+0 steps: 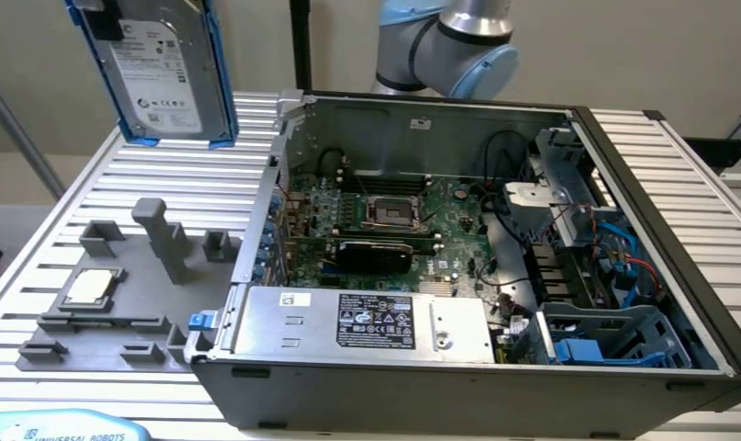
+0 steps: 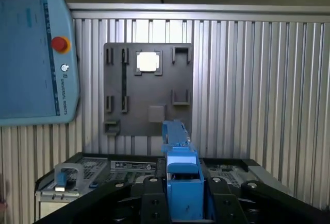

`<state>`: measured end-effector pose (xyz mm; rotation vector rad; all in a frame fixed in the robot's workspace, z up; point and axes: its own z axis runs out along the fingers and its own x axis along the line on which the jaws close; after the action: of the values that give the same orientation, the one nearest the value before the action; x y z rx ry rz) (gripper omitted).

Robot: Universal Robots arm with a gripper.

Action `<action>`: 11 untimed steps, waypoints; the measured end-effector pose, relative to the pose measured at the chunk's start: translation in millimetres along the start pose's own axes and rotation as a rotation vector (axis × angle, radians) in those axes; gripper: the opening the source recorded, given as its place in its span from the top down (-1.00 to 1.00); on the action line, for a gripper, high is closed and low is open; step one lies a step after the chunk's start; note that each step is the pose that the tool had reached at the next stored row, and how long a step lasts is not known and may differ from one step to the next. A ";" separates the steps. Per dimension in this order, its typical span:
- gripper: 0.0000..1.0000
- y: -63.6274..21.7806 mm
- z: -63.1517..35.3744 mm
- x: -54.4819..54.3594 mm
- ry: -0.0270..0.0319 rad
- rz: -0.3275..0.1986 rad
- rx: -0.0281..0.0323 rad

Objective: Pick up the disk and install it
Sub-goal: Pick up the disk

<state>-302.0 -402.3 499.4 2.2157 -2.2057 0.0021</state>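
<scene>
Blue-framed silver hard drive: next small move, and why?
Likely carry it sideways toward the open dark-grey computer case: the silver-grey hard drive hangs upright in the black gripper over the slatted aluminium table, away from the case's blue plastic drive cage.

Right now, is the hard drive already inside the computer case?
No, the hard drive hangs in the air, outside the open computer case.

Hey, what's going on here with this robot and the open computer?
The arm's gripper is shut on the disk and holds it roughly upright in the air above the table, to the exterior view's left of the open computer case. The disk is not yet in the case. Below it, a chip sits in a grey holder on the table.
</scene>
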 end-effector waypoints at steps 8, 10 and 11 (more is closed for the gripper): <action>0.35 -36.7 -8.2 13.0 -0.0067 0.000 0.0001; 0.35 -45.4 -9.9 16.0 -0.0084 0.000 0.0002; 0.35 -50.2 -10.9 17.8 -0.0094 0.000 0.0001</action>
<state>-251.6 -419.7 510.0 2.2205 -2.2104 -0.0082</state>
